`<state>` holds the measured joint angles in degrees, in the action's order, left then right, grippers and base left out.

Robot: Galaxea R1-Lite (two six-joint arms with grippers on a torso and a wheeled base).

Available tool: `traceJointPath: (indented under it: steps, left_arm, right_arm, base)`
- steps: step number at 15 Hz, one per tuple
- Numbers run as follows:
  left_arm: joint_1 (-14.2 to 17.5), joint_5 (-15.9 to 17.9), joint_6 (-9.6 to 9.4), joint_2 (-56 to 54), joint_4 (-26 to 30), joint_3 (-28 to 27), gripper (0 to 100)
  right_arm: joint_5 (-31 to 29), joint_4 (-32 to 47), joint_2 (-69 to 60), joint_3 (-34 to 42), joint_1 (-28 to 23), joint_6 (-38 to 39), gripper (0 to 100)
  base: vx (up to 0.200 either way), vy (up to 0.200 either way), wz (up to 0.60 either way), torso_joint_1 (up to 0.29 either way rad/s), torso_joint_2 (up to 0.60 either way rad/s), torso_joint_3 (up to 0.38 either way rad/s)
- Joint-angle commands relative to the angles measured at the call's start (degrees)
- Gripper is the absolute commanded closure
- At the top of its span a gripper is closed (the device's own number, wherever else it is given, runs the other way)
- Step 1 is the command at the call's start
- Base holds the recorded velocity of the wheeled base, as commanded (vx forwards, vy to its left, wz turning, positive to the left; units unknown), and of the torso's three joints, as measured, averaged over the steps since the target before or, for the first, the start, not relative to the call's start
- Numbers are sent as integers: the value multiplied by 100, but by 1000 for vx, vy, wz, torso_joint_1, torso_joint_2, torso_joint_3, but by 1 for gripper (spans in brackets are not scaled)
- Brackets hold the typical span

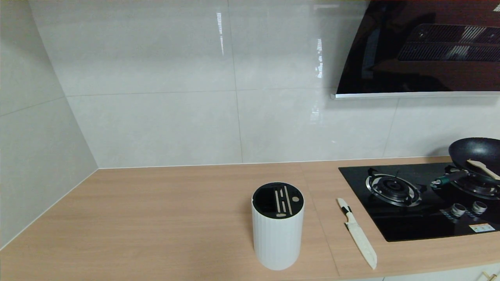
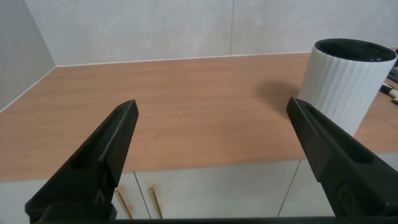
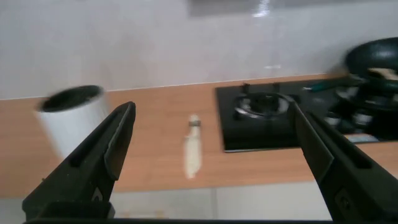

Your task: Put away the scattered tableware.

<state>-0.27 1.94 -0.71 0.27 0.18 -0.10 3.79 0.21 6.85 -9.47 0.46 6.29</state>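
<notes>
Holder: a white ribbed knife holder (image 1: 277, 234) with a black slotted top stands upright on the wooden worktop (image 1: 156, 210), low in the middle of the head view.
Knife: a pale-bladed knife (image 1: 361, 238) with a white and black handle lies flat at the lower right of the head view, between the knife holder and the hob (image 1: 414, 218) and touching neither. Its tip points to the front edge of the worktop and its handle to the wall (image 1: 156, 78).
Left claw: the left claw (image 2: 211, 109) is spread wide and grips nothing, level with the front edge of the worktop, with the knife holder beyond one finger.
Right claw: the right claw (image 3: 212, 112) is likewise spread wide and empty, and the knife shows on the worktop through the gap between its fingers.
Hob: black glass, at the right of the head view. A black pan (image 1: 474, 152) sits on the far right burner with a wooden spatula (image 1: 482, 168) resting in it.
Hood: a dark hood (image 1: 422, 50) fills the upper right.
</notes>
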Motion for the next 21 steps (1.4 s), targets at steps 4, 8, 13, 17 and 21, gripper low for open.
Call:
traceJointPath:
  steps: [4, 8, 13, 17, 21]
  left_arm:
    - [0, 0, 0, 8, -1, -8, 0]
    - [0, 0, 18, 8, -1, -8, 0]
    - [0, 0, 9, 8, -1, 1, 0]
    - [0, 0, 9, 8, -1, 1, 0]
    - [0, 0, 0, 8, -1, 1, 0]
  right_arm:
    - [342, 111, 4500, -1637, 217, -497, 0]
    - [280, 58, 7120, -2542, 753, -488, 0]
    - [52, -697, 9238, -2876, 1044, -515, 0]
    - [-520, -2288, 10829, -2902, 1044, -603, 0]
    - [-713, -3299, 11901, -2894, 1044, -655, 0]
  base:
    - [0, 0, 0, 0, 0, 0]
    - [0, 0, 0, 0, 0, 0]
    - [0, 0, 0, 0, 0, 0]
    - [0, 0, 0, 0, 0, 0]
    - [0, 0, 0, 0, 0, 0]
